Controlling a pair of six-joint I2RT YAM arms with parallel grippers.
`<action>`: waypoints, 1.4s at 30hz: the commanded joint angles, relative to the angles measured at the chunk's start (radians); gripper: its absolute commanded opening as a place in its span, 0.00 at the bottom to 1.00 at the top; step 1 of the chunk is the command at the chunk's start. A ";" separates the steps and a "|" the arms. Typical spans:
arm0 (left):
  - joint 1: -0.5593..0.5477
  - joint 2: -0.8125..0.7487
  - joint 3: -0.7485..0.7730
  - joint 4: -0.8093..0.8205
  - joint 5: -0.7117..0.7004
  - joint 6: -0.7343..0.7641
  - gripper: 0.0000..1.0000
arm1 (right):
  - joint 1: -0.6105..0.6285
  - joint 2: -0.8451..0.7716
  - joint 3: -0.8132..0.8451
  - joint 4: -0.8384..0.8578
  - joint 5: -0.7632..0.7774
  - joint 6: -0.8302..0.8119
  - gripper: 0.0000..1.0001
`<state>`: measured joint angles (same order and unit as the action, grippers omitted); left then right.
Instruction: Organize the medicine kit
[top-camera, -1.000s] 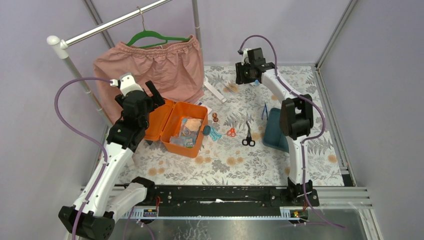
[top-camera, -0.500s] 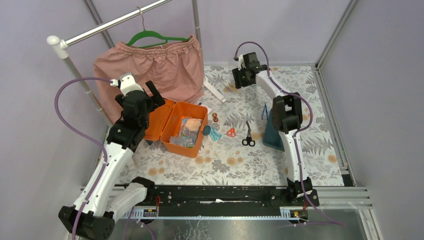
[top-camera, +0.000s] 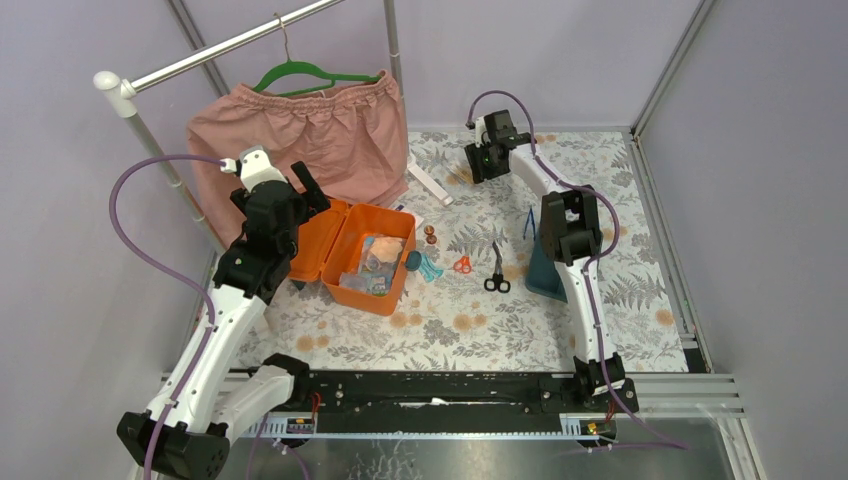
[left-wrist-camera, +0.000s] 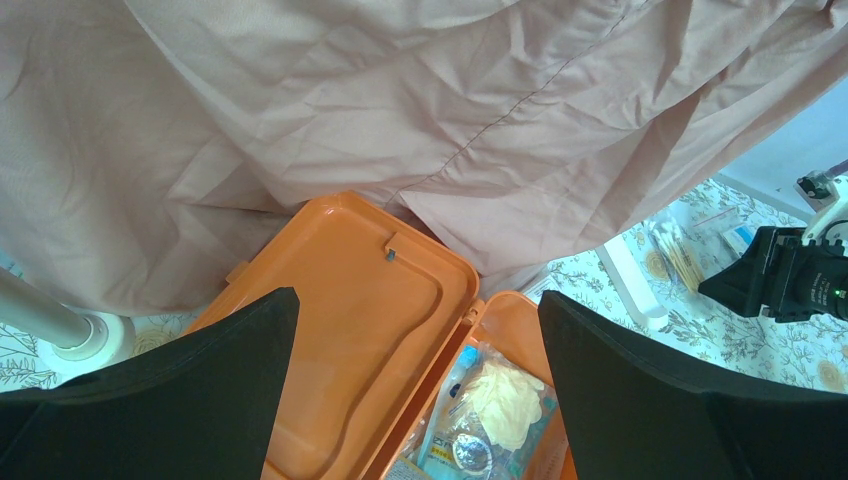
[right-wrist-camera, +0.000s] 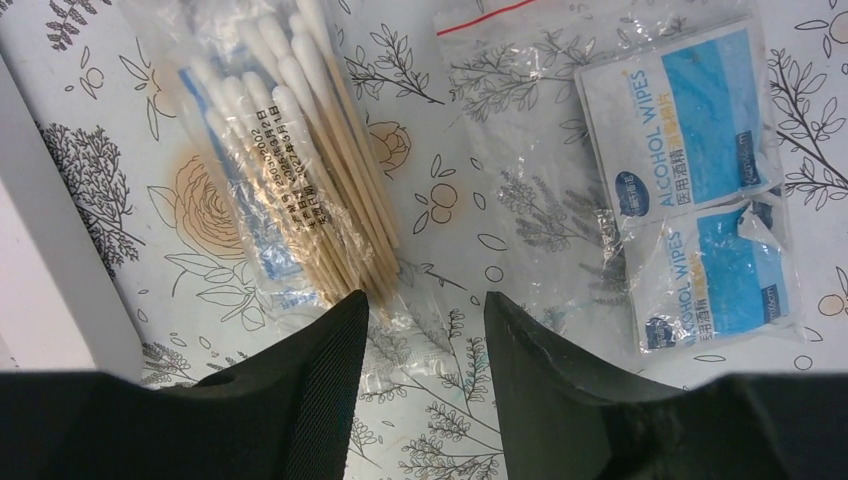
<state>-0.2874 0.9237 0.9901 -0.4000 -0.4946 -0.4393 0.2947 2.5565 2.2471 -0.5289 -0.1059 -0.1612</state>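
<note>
So the medicine kit (top-camera: 352, 258) sits on the left side of the counter (top-camera: 470, 330), its orange lid flopped open to the left and a few packets inside. The teal insert tray (top-camera: 542, 275) is way over on the right, partly hidden by the right arm. Left hand (left-wrist-camera: 412, 310) hovers above the open lid, fingers spread wide, gripping nothing, with a pink cloth (left-wrist-camera: 400, 100) hanging just behind. Right hand (right-wrist-camera: 422, 305) is at the far end, fingers a little apart and empty, right over a bag of cotton swabs (right-wrist-camera: 290, 170), with a bag of alcohol wipes (right-wrist-camera: 690, 190) just beside it. Black scissors (top-camera: 496, 272) lie between box and tray.
</note>
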 joint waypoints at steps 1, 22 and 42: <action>0.000 -0.002 -0.010 0.024 0.005 -0.003 0.99 | -0.006 0.016 0.014 -0.054 0.013 -0.012 0.53; -0.001 -0.008 -0.013 0.025 0.008 -0.002 0.99 | -0.003 -0.331 -0.506 0.210 -0.069 0.186 0.00; 0.000 0.001 -0.012 0.027 0.017 -0.004 0.99 | 0.013 -0.861 -1.018 0.441 -0.192 0.343 0.00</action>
<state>-0.2874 0.9237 0.9901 -0.3992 -0.4900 -0.4393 0.2905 1.7844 1.2633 -0.1284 -0.2539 0.1581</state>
